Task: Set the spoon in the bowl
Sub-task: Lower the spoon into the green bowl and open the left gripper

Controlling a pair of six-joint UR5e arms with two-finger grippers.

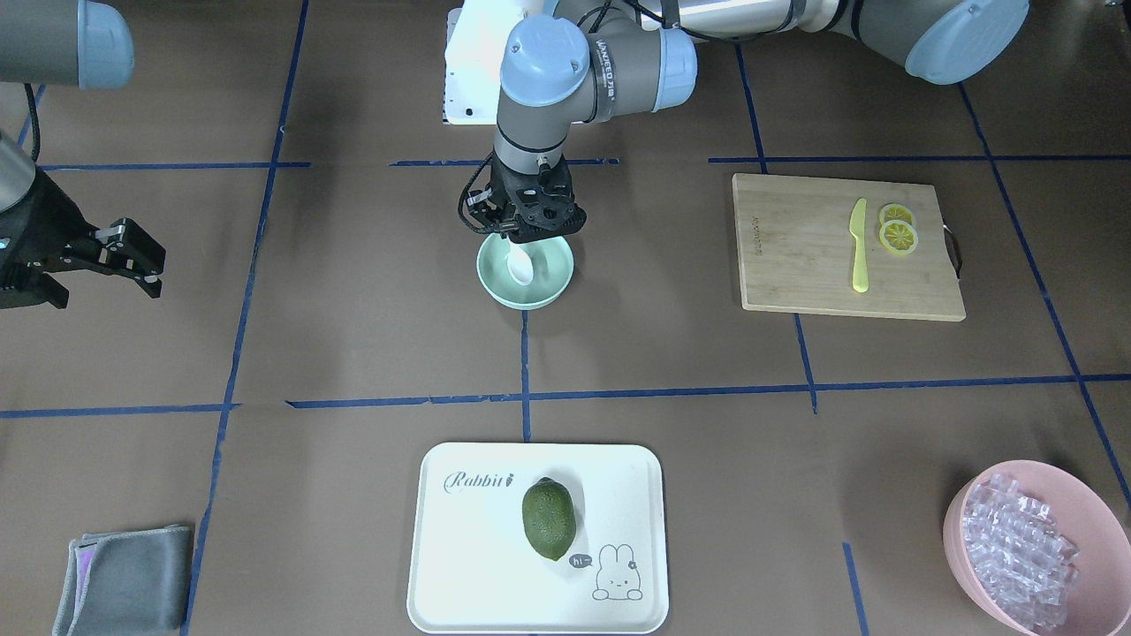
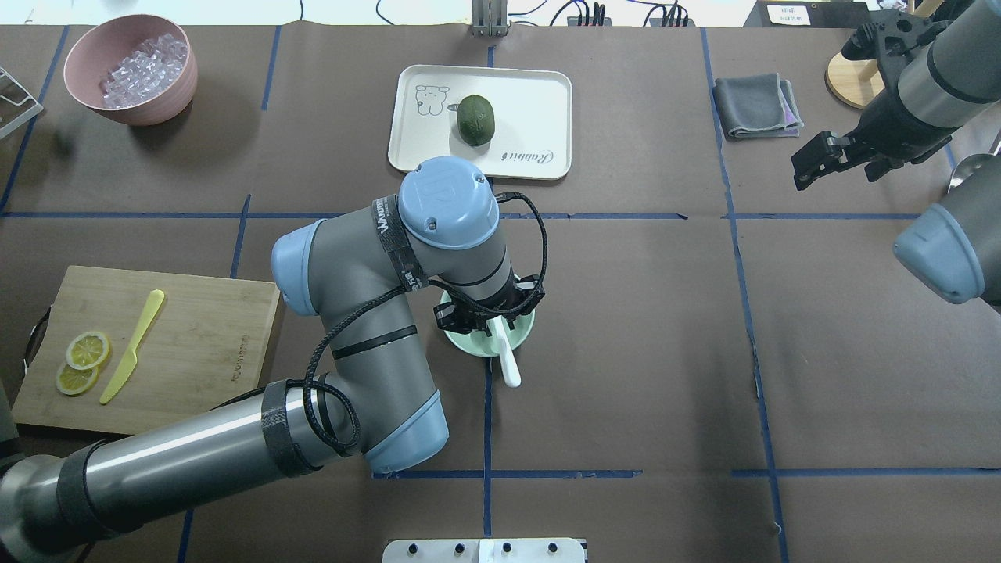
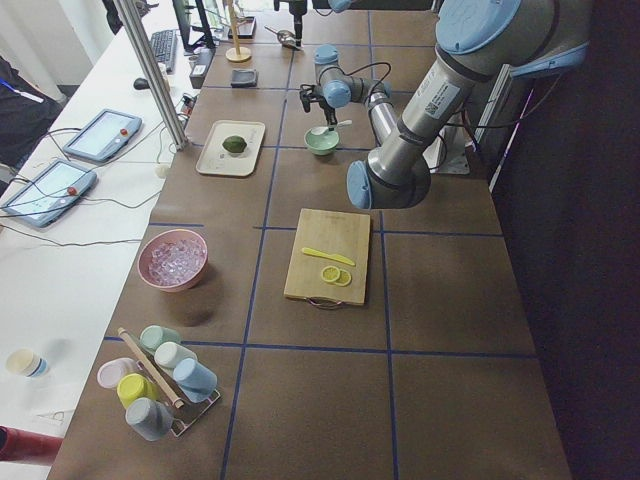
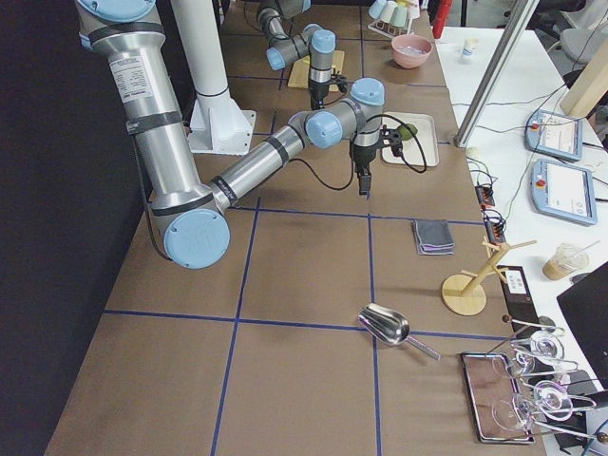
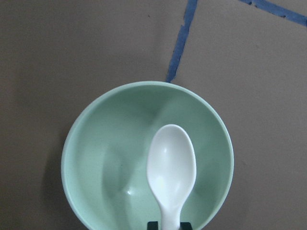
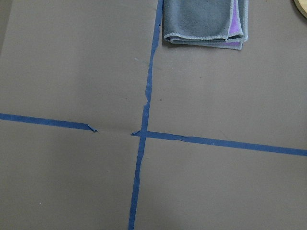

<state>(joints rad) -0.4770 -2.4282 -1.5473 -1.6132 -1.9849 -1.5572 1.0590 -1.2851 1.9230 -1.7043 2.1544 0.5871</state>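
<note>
The pale mint-green bowl [image 1: 491,281] stands near the table's middle, also in the overhead view [image 2: 525,335] and the left wrist view [image 5: 110,158]. My left gripper [image 1: 523,237] is just above the bowl's robot-side rim, shut on the white spoon [image 1: 519,265] by its handle. The scoop [image 5: 171,165] hangs tilted inside the bowl, and the handle end [image 2: 509,369] sticks out past the rim toward the robot. My right gripper [image 1: 141,263] is open and empty, raised far off at the table's side, also in the overhead view [image 2: 812,166].
A wooden cutting board [image 1: 795,256] carries a yellow knife [image 1: 858,245] and lemon slices [image 1: 898,234]. A white tray [image 1: 459,548] holds a green fruit [image 1: 548,518]. A pink bowl [image 1: 963,530] of clear pieces and a grey cloth [image 1: 128,579] sit near the far corners.
</note>
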